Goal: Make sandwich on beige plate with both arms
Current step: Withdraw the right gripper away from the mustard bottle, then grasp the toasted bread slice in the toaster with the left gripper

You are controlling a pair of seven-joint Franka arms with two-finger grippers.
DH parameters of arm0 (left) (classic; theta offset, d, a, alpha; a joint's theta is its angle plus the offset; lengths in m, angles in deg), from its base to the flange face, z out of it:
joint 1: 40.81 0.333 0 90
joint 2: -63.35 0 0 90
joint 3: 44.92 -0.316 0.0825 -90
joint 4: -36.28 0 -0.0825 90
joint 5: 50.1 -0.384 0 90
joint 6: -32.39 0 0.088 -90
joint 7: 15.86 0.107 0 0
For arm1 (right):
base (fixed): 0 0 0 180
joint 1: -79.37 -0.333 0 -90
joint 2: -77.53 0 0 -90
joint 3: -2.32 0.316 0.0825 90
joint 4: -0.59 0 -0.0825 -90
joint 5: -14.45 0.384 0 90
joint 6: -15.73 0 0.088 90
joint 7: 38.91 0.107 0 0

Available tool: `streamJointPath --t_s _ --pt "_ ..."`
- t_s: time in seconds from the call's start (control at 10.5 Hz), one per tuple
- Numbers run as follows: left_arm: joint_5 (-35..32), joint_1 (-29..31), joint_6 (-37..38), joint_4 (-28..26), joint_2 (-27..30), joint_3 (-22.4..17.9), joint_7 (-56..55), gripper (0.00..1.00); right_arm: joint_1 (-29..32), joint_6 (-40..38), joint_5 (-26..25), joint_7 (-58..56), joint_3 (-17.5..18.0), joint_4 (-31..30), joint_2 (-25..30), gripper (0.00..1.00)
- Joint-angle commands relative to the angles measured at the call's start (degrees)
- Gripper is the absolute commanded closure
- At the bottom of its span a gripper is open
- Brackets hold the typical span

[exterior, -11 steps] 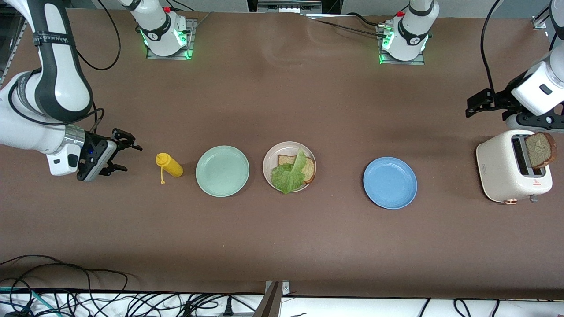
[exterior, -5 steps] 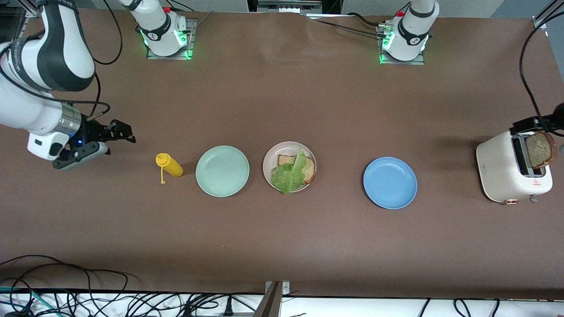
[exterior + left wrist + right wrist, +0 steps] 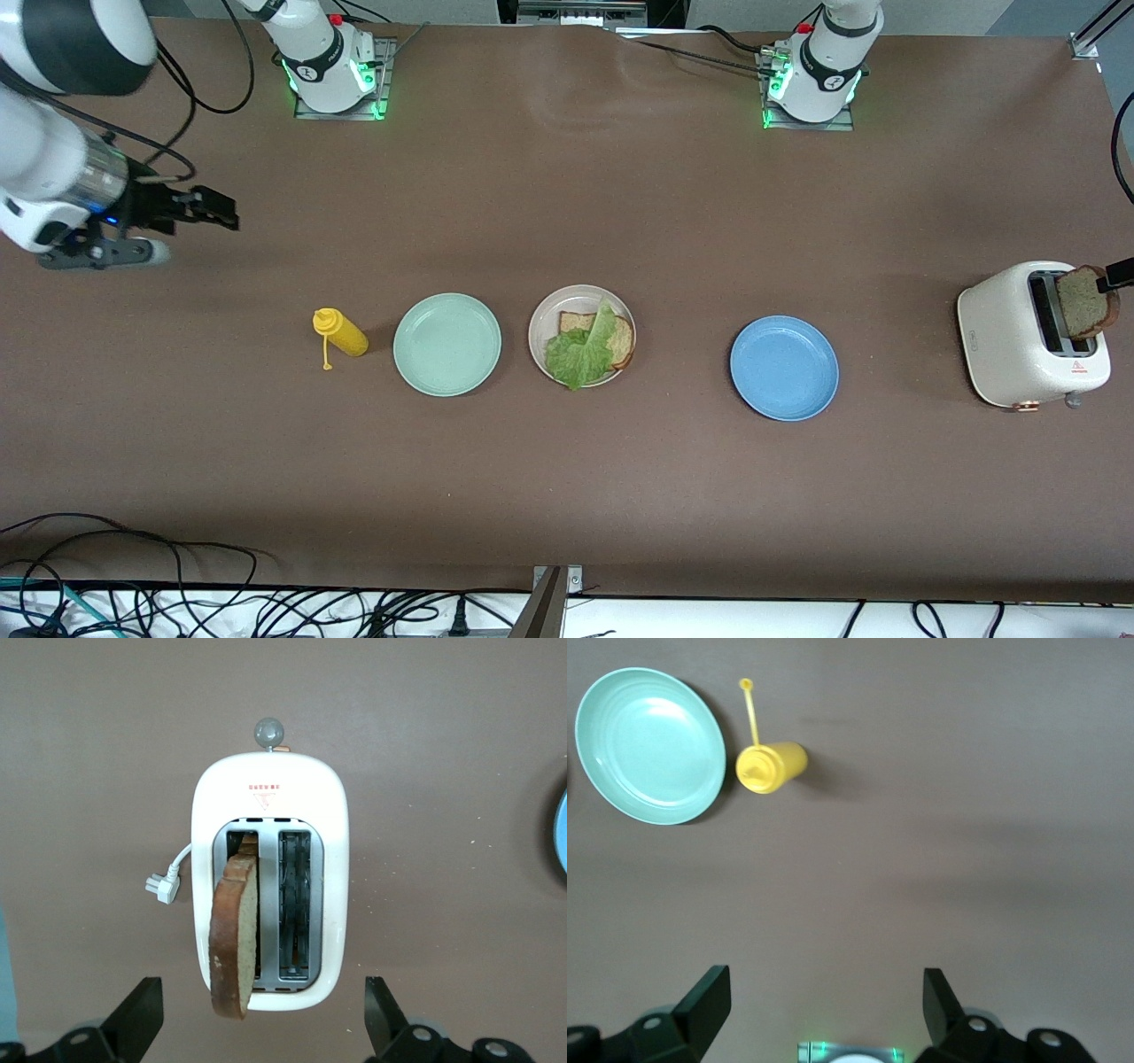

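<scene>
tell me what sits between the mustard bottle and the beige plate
The mint-green plate, empty, lies between the mustard bottle and the beige plate; the front view shows it.

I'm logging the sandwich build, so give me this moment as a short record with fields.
beige plate: holds one toast slice with a lettuce leaf on it
second toast slice: standing in the toaster
left claw: open, over the toaster
right claw: open, in the air at the right arm's end of the table
mint-green plate: bare
blue plate: bare
yellow bottle: beside the mint-green plate
</scene>
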Motion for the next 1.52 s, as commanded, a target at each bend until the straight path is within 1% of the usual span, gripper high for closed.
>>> streamJointPath --t_s 0.0,0.09,0.19,0.28,0.38,0.47,0.57,0.66,0.76,0.85,0.95,1.23,1.33,1.42 --pt "-1.7 0.3 0.2 2.0 -1.2 0.7 0.9 0.00 -0.1 -6.1 -3.5 -1.1 -2.1 4.2 0.3 0.00" --pt "-1.7 0.9 0.1 2.0 -2.2 0.7 0.9 0.00 0.2 -5.5 -3.6 -4.1 -2.4 4.3 1.0 0.00" --pt "-2.4 1.2 0.1 1.7 -3.1 0.7 0.8 0.02 0.3 -5.5 -4.0 -4.3 -2.6 4.3 0.9 0.00" --pt "-2.4 1.7 0.3 0.9 -3.5 0.7 0.6 0.05 0.4 -5.2 -3.9 -4.2 -4.3 4.3 0.7 0.00" --pt "-2.4 2.0 0.7 0.6 -4.7 0.7 -0.3 0.06 0.4 -4.7 -3.9 -4.6 -5.2 4.3 0.7 0.00" --pt "-2.4 2.9 0.7 0.7 -5.5 0.7 -0.5 0.08 0.4 -4.8 -4.4 -5.1 -5.2 4.3 0.7 0.00" --pt "-2.4 3.1 0.7 0.6 -6.6 0.7 -0.7 0.13 0.4 -4.8 -4.5 -5.2 -5.2 4.3 0.7 0.00" --pt "-2.4 3.5 0.8 0.9 -7.2 0.7 -0.3 0.31 0.3 -5.0 -4.6 -5.3 -5.0 4.3 0.7 0.00" --pt "-2.5 3.1 1.1 0.8 -7.3 0.7 -0.7 0.73 0.3 -5.3 -4.6 -5.4 -5.0 4.3 0.8 0.00" --pt "-2.5 2.6 2.6 1.4 -7.3 0.8 -2.4 0.96 0.2 -5.3 -4.7 -5.2 -4.5 4.3 0.8 0.00" --pt "-2.5 2.5 4.5 1.5 -7.2 0.9 -3.5 1.00 -0.1 -4.8 -5.0 -4.5 -4.2 4.3 0.8 0.00" --pt "-2.5 2.5 5.7 2.9 -6.6 1.1 -3.4 1.00 0.6 -4.7 -4.8 -5.1 -3.8 5.2 1.0 0.00" --pt "-2.5 2.6 9.1 5.3 -6.4 1.0 -3.5 1.00 1.4 -4.3 -5.0 -4.7 -2.4 5.4 1.3 0.00" --pt "-2.7 2.5 11.7 7.9 -6.4 1.1 -3.3 1.00 1.6 -3.9 -5.1 -4.5 -1.8 5.5 1.9 0.00"
